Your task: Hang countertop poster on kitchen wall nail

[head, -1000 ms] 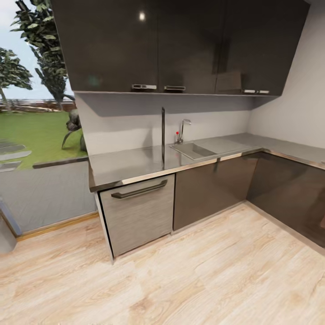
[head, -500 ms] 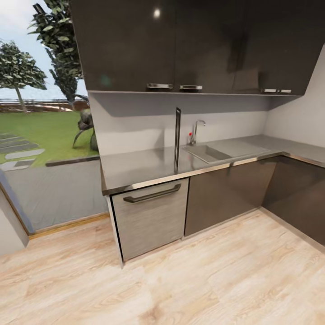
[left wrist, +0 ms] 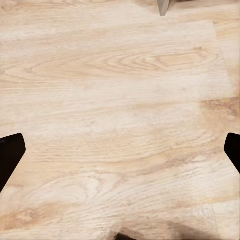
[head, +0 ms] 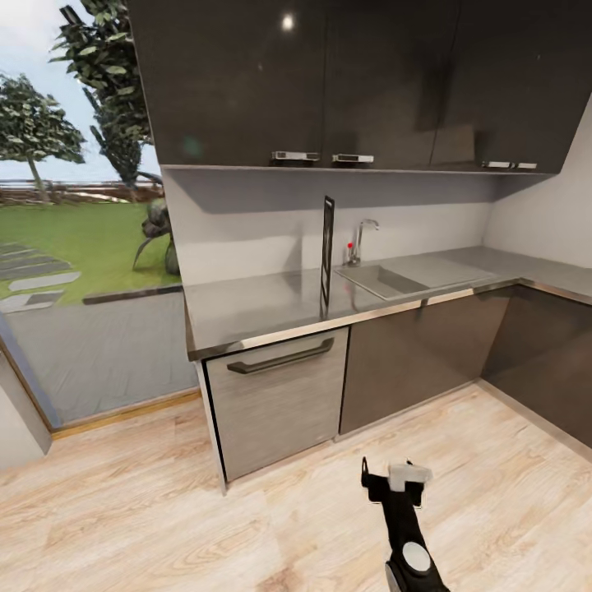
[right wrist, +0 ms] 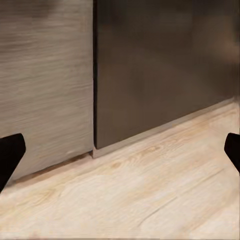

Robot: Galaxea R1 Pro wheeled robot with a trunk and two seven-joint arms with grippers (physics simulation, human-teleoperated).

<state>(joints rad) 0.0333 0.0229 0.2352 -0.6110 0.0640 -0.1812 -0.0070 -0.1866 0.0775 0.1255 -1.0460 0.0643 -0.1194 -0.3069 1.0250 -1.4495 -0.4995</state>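
Head view: the thin black-framed poster (head: 327, 253) stands upright, edge-on, on the long grey brushed-metal worktop (head: 247, 306), beside the inset steel sink (head: 383, 279) and chrome tap (head: 363, 236). Dark glossy wall cupboards (head: 345, 82) hang above. A black-and-white arm with the right claw (head: 395, 479) rises over the pale wooden floor (head: 247, 510); its spread cannot be told here.

Left wrist view: the left claw (left wrist: 120, 155), its dark fingertips (left wrist: 10, 155) far apart, points at floorboards.

Right wrist view: fingertips (right wrist: 10, 155) spread wide, empty, facing the grey wood-grain drawer front (right wrist: 45, 85) and dark cabinet door (right wrist: 165, 70).
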